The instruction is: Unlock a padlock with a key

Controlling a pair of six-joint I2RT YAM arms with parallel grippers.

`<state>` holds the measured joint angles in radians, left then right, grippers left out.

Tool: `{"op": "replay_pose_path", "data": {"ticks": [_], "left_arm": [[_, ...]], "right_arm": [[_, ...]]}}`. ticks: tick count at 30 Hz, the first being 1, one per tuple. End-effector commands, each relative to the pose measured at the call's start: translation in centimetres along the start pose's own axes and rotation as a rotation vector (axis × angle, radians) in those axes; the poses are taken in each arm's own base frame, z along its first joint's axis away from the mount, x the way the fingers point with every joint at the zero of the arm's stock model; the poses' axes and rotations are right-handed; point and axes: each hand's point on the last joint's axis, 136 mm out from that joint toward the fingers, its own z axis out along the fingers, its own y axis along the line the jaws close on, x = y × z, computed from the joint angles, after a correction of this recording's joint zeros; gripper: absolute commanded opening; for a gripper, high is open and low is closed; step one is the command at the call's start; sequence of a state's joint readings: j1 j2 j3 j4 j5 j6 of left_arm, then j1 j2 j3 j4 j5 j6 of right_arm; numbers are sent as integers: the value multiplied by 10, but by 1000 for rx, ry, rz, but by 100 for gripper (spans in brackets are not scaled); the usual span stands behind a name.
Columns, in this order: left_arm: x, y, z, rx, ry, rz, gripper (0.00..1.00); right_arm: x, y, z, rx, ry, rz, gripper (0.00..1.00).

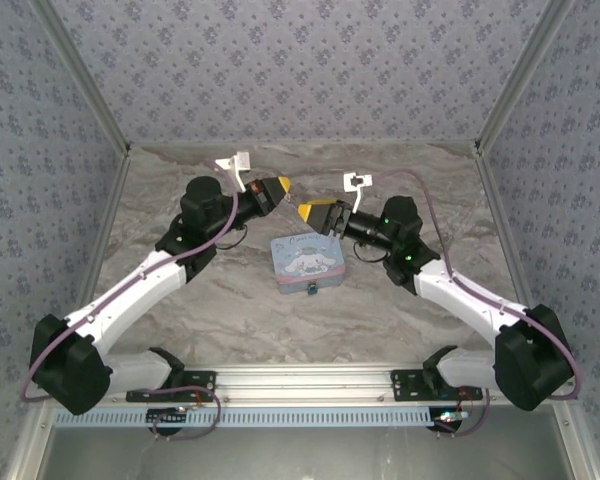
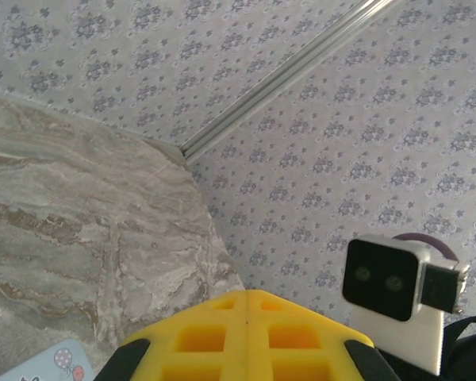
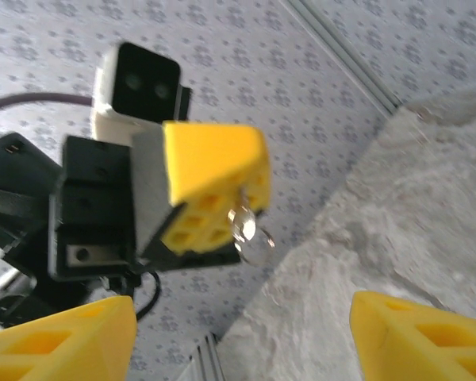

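Top view: my left hand and right hand sit tip to tip, near each other, at 12 o'clock of the tin on the surface. The padlock is right at the tin's 6 o'clock edge. Left wrist: my left fingers are pressed together. Right wrist: left hand clamps the key, with the ring hanging at its 5 o'clock. My right fingers stand wide apart, nothing between.

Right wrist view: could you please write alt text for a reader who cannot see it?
The left gripper, yellow and shut, pinches a small silver key in front of a patterned wall. The right gripper stands open below, with the marbled table at right.
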<state>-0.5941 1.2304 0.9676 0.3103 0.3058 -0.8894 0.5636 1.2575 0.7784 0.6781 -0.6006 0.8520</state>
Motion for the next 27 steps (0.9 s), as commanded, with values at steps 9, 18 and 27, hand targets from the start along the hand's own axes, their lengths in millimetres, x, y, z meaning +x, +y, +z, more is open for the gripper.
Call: {"op": "replay_pose_path", "data": {"ticks": [9,18,27], "left_arm": [[-17,-51,-9,170,-54,31,0],[-15,-50,-7,169,-48,22,0],[-12,-46,-5,161,-42,10,0]], "right_arm": [[-23,26,18,-156,-39,-13,58],[-22,25,23,-156,-35,-4,47],[-22,23,28,-157,-28,7,34]]}}
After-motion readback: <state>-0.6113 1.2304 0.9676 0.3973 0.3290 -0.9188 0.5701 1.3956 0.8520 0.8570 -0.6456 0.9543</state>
